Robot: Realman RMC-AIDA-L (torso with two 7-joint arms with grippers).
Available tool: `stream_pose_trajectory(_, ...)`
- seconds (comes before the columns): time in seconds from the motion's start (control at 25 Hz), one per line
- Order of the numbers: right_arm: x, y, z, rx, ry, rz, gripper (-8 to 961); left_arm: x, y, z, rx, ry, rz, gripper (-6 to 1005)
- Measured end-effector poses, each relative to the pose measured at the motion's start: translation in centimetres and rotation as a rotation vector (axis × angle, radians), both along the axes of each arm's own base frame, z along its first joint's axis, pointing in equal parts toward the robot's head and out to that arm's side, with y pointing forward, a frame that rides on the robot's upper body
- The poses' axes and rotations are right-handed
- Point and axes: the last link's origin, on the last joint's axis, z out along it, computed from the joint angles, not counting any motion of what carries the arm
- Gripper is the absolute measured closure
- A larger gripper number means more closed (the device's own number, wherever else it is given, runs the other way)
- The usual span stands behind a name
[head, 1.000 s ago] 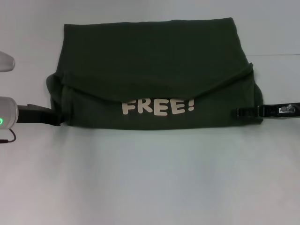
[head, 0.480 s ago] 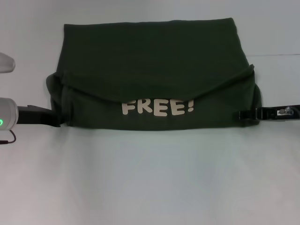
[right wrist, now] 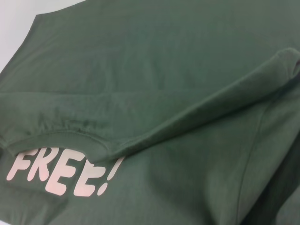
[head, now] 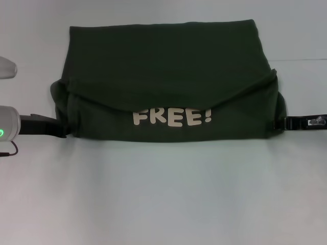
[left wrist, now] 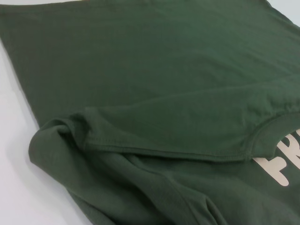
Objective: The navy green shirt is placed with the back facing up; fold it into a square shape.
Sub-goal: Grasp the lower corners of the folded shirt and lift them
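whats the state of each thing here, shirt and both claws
navy green shirt: lying flat, partly folded, a flap over the front, cream lettering showing
left claw: low at the shirt's left edge
right claw: low at the shirt's right edge
table: bears the shirt

Dark green shirt (head: 163,61) with cream "FREE!" letters (head: 172,117), on a plain white table (head: 163,194).

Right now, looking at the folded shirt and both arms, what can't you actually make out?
- Left gripper: in the head view its tip runs under the navy green shirt edge, so the jaws are hidden.
- Right gripper: same view, its tip meets the cloth; jaw state unclear.
- Both wrist views show cloth only, no jaws.
- "FREE!" lettering: cut off by the picture's edge in the left wrist view.
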Motion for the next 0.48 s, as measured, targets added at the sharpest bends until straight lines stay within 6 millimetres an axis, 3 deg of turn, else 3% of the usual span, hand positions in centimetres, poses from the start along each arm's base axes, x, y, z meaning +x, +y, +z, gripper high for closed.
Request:
stream_pose_trajectory(0.24, 0.08, -0.04, 0.12, 0.003, -0.007, 0.016, 883, 0.11, -0.07, -0.05, -0.008, -0.006, -0.002, 955)
stream_pose_trajectory(0.48, 0.32, -0.41, 0.16, -0.005, -0.004, 0.019, 911, 0.29, -0.26, 0.09, -0.025, -0.026, 0.004, 955)
